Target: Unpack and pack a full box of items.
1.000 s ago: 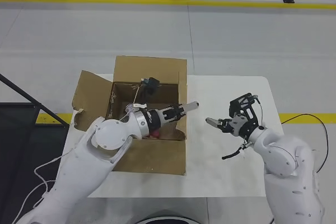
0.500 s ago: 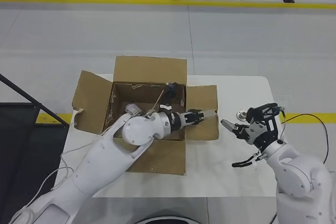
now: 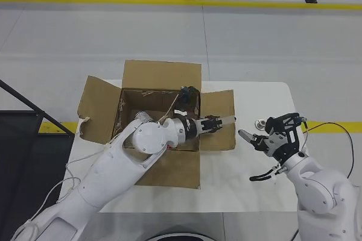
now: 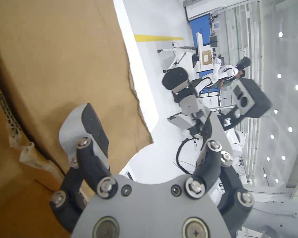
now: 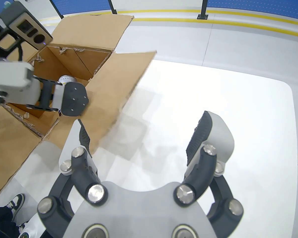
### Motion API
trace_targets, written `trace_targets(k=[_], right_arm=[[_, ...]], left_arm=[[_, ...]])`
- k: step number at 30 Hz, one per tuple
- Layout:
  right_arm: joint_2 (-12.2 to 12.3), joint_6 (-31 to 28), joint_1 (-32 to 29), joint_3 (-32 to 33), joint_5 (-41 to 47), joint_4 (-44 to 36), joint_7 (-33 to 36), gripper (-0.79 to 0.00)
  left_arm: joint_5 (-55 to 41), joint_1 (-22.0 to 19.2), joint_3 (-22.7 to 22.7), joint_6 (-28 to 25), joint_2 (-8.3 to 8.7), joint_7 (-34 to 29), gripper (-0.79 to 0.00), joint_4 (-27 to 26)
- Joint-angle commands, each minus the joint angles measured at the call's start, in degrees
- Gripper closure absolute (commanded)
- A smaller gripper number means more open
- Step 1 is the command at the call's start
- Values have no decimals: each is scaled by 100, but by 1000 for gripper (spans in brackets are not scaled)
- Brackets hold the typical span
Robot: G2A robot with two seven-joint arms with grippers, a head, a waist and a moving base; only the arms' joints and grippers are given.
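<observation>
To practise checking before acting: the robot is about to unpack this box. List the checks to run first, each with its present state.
1. Right flap of the box folded out: ok.
2. Left hand open, at that flap: ok.
3. Right hand open and empty, over the table: ok.
4. Something to lift, a can, seen inside the box: ok.
5. Other contents and their positions: cannot tell.
</observation>
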Motion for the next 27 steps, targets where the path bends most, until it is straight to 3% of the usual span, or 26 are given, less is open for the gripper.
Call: trace_targets(k=[1, 6, 16, 21, 27], right_arm=[[10, 40, 51, -27, 0, 19, 21, -785], [39, 125, 256, -115, -20, 12, 69, -785], [83, 272, 1011, -649, -209, -114, 522, -785], [88, 449, 1444, -948, -261, -91, 756, -785], [85, 499, 1913, -1391, -279, -54, 1010, -785]], left_arm=[[-19, 223, -444, -81, 90, -29, -785, -504], [-42, 978, -1713, -119, 324, -232, -785, -1798], [-568, 2374, -4023, -514, 547, -363, -785, -3464], [-1174, 3244, -5507, -871, 560, -12, -785, -3774], [-2042, 4156, -7007, -1140, 500, 389, -785, -3493]])
